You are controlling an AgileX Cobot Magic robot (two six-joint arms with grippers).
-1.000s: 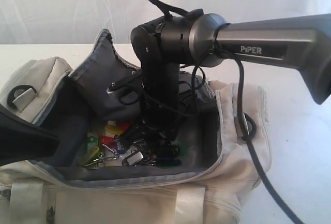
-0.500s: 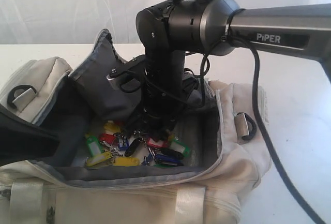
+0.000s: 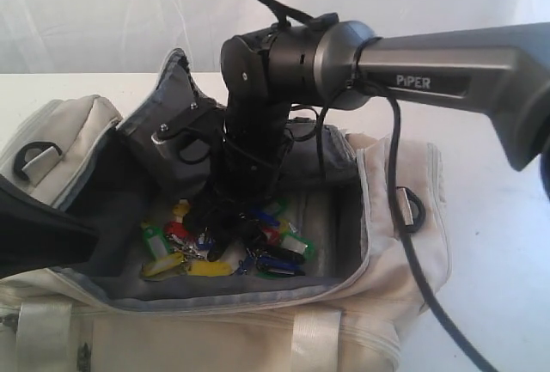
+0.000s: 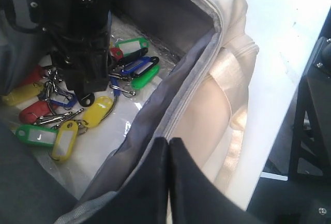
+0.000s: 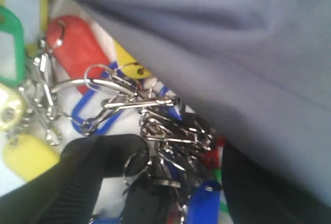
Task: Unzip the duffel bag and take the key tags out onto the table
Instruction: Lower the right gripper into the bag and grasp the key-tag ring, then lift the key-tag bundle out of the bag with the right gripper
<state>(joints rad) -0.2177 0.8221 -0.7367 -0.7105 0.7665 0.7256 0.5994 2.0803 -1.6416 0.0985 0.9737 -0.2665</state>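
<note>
The beige duffel bag (image 3: pixel 391 217) lies unzipped on the white table (image 3: pixel 503 226), its grey lining showing. The key tags (image 3: pixel 225 250), green, yellow, red, blue and black on metal rings, lie on the bag's floor. My right gripper (image 3: pixel 230 210) reaches down into the bag. In the right wrist view it (image 5: pixel 181 154) stands open, its jaws either side of the ring cluster of the key tags (image 5: pixel 155 125). My left gripper (image 4: pixel 169 142) is shut on nothing, above the grey zipper rim of the duffel bag (image 4: pixel 217 94) on the near side; the key tags (image 4: pixel 98 115) lie beyond it.
The bag's flap (image 3: pixel 176 101) stands up behind the right arm. A black D-ring (image 3: pixel 411 207) hangs on the bag's right end, next to the arm's cable (image 3: pixel 412 260). A white draped backdrop (image 3: pixel 103 11) closes the far side. Dark framework (image 4: pixel 315 120) lies past the table edge.
The right gripper rose, then dropped back among the key tags and shifted left. The tags were stirred and spread out. The left gripper and the bag's rim have stayed put.
</note>
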